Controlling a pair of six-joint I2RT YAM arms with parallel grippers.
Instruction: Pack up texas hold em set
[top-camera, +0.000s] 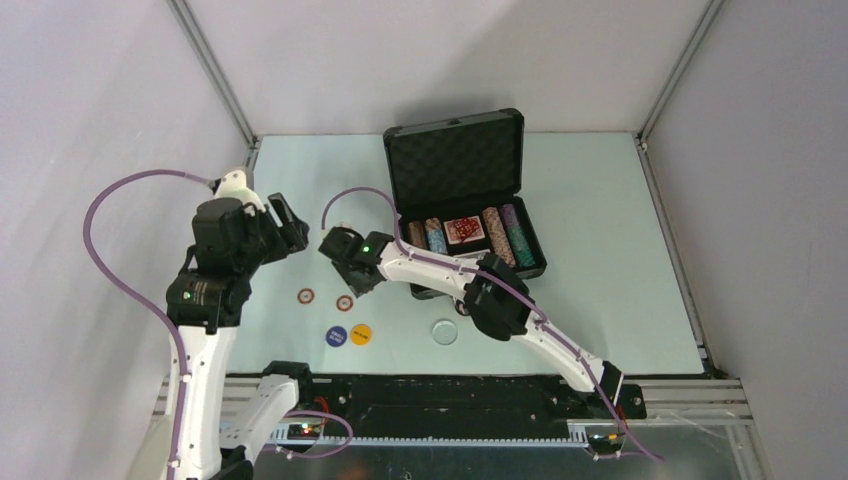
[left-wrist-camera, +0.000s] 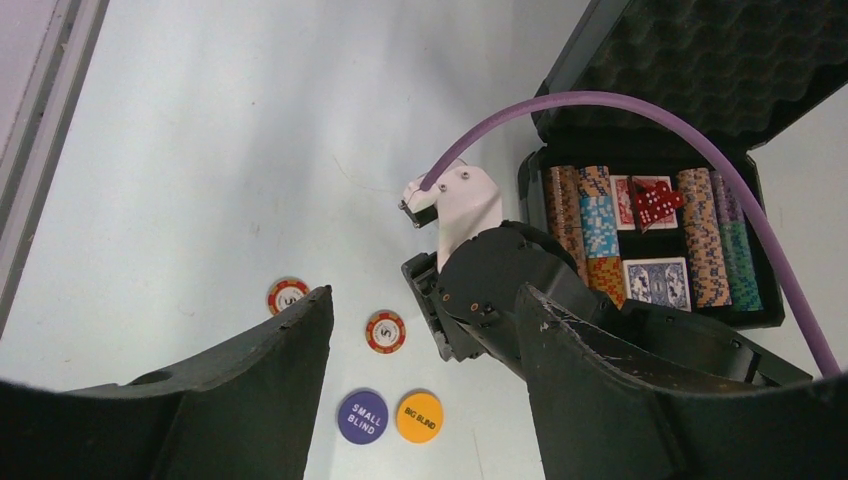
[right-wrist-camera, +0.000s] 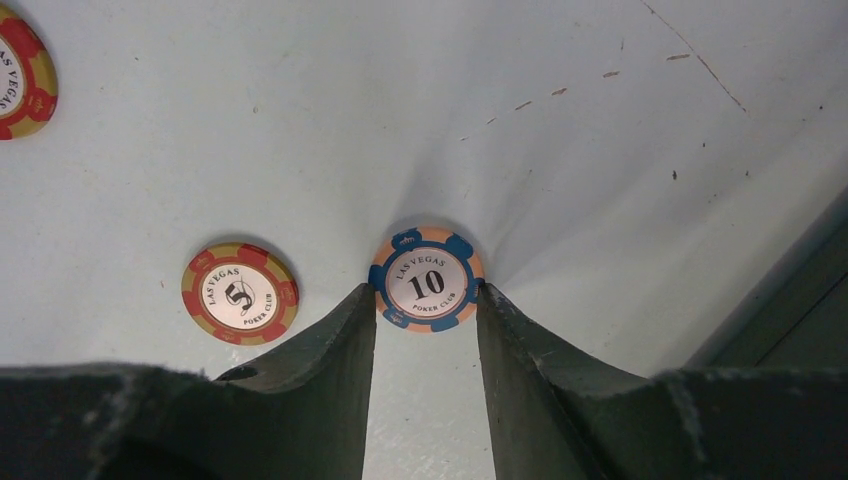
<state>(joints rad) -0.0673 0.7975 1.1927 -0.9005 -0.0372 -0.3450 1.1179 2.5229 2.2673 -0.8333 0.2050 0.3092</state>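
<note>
- Right wrist view: the right gripper (right-wrist-camera: 425, 300) stood part open around a blue-and-orange 10 chip (right-wrist-camera: 427, 280), flat on the table (top-camera: 600, 250), with a red 5 chip (right-wrist-camera: 240, 293) just beside it.
- The left gripper (left-wrist-camera: 425, 300) hung spread and empty over the table's left side.
- The black case (top-camera: 455, 165) stood open by the far edge, holding chip rows (left-wrist-camera: 597, 235), cards (left-wrist-camera: 660, 282) and red dice (left-wrist-camera: 655, 203).

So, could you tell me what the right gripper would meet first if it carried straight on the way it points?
Likely the blue 10 chip lying flat between the right gripper's fingers, with the table just beneath; exact depth is unclear.
</note>
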